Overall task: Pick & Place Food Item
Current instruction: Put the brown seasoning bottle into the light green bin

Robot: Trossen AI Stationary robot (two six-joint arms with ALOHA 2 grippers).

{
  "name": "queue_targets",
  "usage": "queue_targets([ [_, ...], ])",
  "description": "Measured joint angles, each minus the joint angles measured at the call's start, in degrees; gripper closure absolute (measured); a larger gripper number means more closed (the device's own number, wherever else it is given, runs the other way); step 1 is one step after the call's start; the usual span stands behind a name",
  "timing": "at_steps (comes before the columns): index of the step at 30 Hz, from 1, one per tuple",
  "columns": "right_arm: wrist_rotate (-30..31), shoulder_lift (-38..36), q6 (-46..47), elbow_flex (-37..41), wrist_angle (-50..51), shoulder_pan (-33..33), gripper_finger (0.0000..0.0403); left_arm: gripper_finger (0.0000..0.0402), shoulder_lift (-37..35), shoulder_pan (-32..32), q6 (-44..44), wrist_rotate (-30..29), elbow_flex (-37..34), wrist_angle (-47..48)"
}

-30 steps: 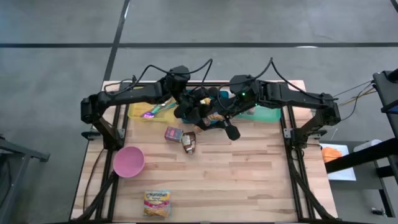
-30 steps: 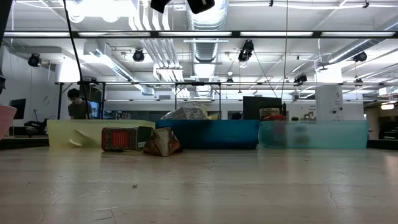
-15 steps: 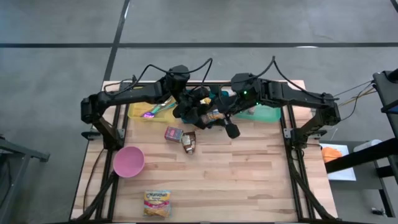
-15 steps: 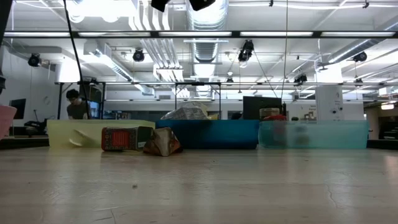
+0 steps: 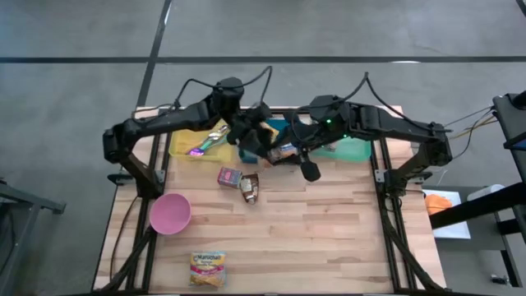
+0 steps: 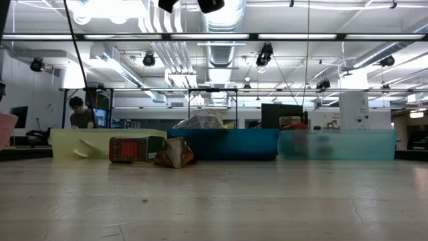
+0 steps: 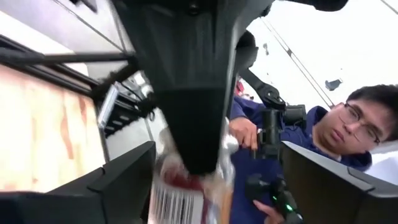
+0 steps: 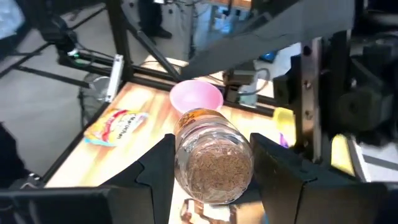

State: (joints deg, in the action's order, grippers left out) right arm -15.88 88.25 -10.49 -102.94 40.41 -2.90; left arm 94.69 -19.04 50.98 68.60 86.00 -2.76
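The clear plastic jar with a brown granular filling and a barcoded label [image 8: 214, 158] sits pinched between the two dark fingers of the right gripper [image 5: 283, 153], held in the air above the back of the wooden table [image 5: 329, 222], over the blue rectangular bin [image 6: 224, 143]. The left gripper [image 5: 253, 138] is just beside the jar, its fingers spread wide on either side of it and not touching. A yellow bin [image 5: 185, 148] and a pale teal bin [image 5: 353, 152] flank the blue one. In front of the bins lie a small red packet [image 5: 228, 177] and a brown crumpled wrapper [image 5: 250, 187]. Nearer the front are a pink plastic bowl [image 5: 170, 213] and a yellow snack bag [image 5: 207, 268].
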Motion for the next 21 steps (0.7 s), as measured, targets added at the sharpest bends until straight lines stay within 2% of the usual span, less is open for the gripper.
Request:
queue_targets([
  [4,3.2,-1.9,0.4,0.0,2.0,0.0,0.0236,0.0072,-2.4,-2.3,-2.2,-0.3,-0.1,1.2],
  [8,7.2,-3.5,2.6,0.0,5.6,-0.7,0.0236,0.0075,-6.2,-4.9,-9.7,-3.7,0.0,9.2],
  [11,10.2,-4.5,6.2,0.0,8.4,-1.9,0.0236,0.0075,-9.8,-6.3,-18.9,-11.5,0.0,18.2],
  [15,14.1,-5.8,11.8,0.0,12.7,-4.3,0.0236,0.0075,-15.4,-6.6,-30.1,-25.1,0.0,27.0],
  [18,16.2,-6.7,15.1,0.4,17.7,-6.5,0.0236,0.0075,-19.2,-5.9,-34.3,-32.3,-0.5,28.3],
  [21,18.1,-8.1,17.8,2.4,21.5,-8.8,0.0236,0.0075,-23.7,-5.6,-35.0,-38.3,-3.1,27.9],
])
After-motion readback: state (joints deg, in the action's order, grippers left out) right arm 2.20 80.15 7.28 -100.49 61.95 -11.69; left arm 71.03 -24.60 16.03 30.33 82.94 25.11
